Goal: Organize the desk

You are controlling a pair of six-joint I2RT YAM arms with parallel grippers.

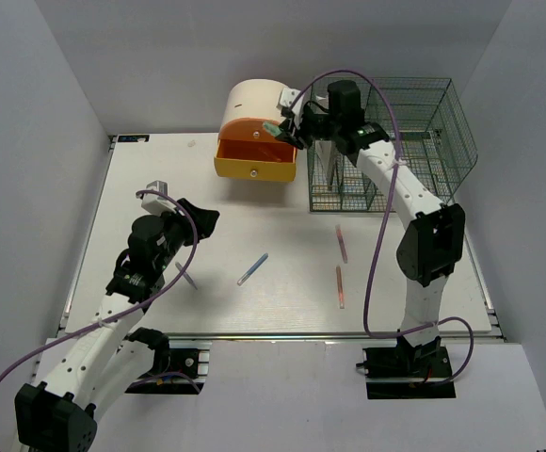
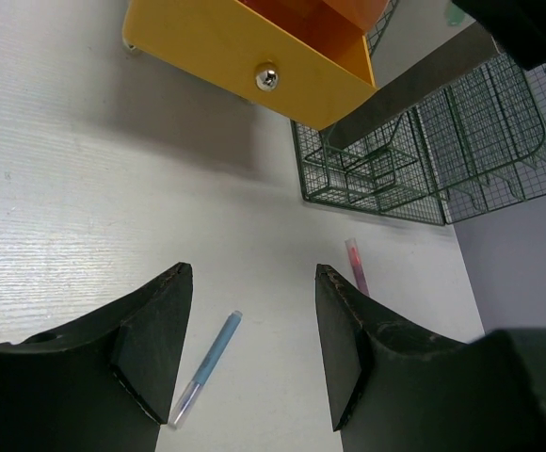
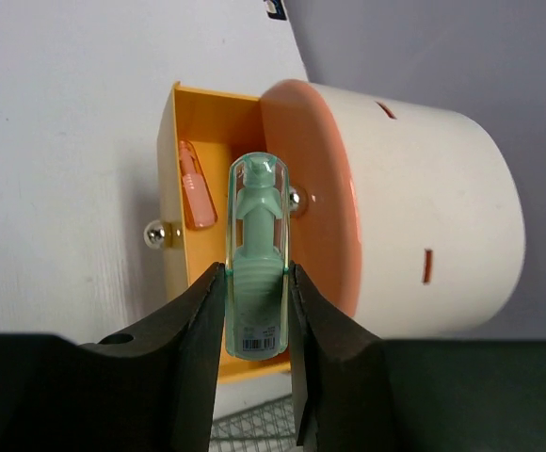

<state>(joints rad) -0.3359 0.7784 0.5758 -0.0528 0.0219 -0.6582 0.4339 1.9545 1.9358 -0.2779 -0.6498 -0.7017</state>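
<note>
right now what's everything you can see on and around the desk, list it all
desk: one, white, under everything
drawer box: one, cream with orange front, far middle; its yellow drawer stands pulled open
small item in the drawer: one, orange-pink, lying at the left side
wire mesh organizer: one, green, far right beside the drawer box
blue pen: one, lying loose mid-desk
red pens: two, lying right of centre, one nearer the front
mint green correction-tape-like item: one, clamped in the right gripper above the open drawer
left gripper: one, black, open, empty, hovering above the blue pen
right gripper: one, black, shut on the mint green item
</note>
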